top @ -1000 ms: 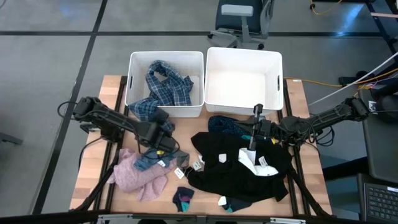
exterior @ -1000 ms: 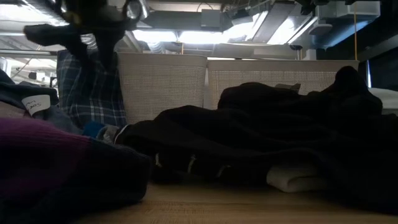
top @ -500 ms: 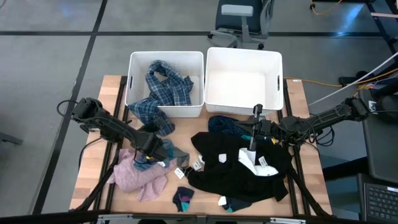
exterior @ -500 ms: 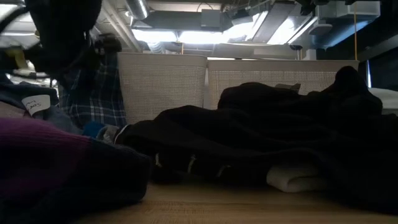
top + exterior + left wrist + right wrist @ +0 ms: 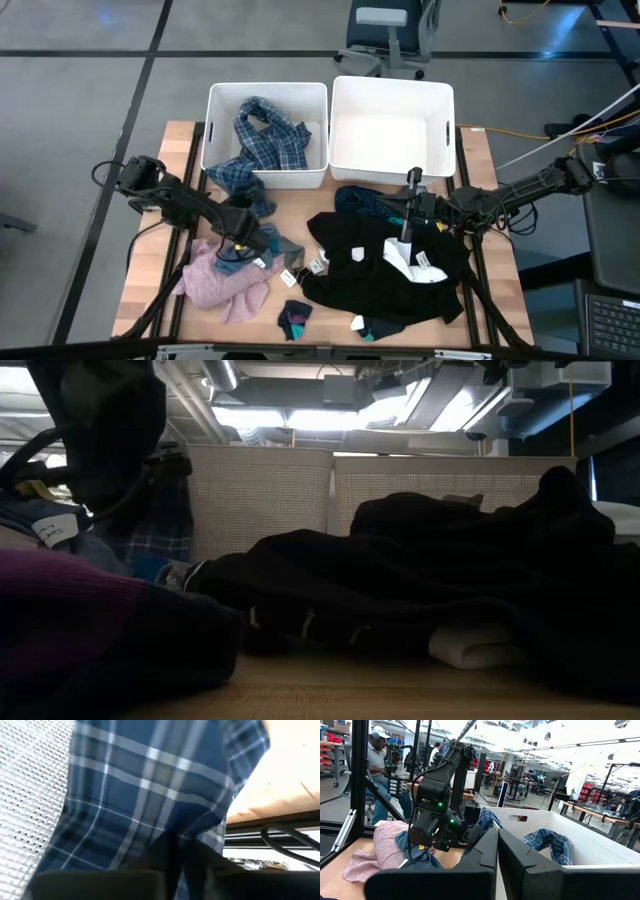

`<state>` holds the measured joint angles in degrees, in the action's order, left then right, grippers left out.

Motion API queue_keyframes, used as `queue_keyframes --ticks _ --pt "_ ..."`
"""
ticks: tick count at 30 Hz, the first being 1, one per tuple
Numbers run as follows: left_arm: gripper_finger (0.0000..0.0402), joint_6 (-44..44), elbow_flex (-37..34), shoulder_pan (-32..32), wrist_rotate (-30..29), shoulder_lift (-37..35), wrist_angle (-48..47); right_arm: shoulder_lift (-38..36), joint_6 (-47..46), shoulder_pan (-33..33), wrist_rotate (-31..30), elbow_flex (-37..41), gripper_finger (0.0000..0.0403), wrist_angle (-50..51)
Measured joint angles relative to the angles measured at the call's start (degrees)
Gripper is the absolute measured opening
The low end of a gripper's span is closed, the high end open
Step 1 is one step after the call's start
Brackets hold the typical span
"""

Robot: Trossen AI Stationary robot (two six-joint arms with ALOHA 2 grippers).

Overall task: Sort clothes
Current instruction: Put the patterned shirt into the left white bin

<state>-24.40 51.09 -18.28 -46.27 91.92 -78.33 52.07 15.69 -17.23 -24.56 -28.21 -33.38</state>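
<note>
A wooden table stands on a grey floor, with two white bins at its far edge and garments spread over its near half. Nearest the front edge lie a small dark sock and the pink fuzzy top, the latter at the left. Beside them, a heap of black and white pieces covers the centre and right of the table. Behind this heap, touching its far edge, lies the navy dotted cloth. The left gripper is down at the left of the table, over a blue-grey cloth just beyond the pink top; its fingers are nearly together, closing on the trailing plaid sleeve, and its wrist view is filled by plaid fabric. The right gripper, fingers pressed together and empty, hovers over the far edge of the black heap. The blue plaid shirt lies in the left bin, one sleeve trailing over the near wall onto the table. The right bin stands beside it. A person stands in the room beyond.
</note>
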Motion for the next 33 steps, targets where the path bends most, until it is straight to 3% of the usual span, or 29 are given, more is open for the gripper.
queue_keyframes --ticks 9,17,20,26,33 --pt "0.0002 7.04 5.29 -2.48 -2.59 -1.16 0.93 0.00 0.02 0.02 -0.02 0.00 0.0017 0.00" --pt "0.0001 7.65 17.61 -4.15 -4.42 -5.84 1.71 0.00 -0.04 0.01 -0.04 0.00 0.0017 -0.26" --pt "0.0001 7.38 22.16 -3.33 -7.89 -8.89 3.53 0.00 -0.22 0.00 -0.04 0.00 0.0017 -0.36" --pt "0.0001 1.16 27.46 0.48 -11.80 -18.33 15.25 0.00 -0.25 0.00 -0.04 0.00 0.0017 -0.44" --pt "0.0000 -7.57 27.67 10.38 -11.65 -30.05 34.05 0.00 -0.25 0.00 -0.05 0.00 0.0017 -0.51"
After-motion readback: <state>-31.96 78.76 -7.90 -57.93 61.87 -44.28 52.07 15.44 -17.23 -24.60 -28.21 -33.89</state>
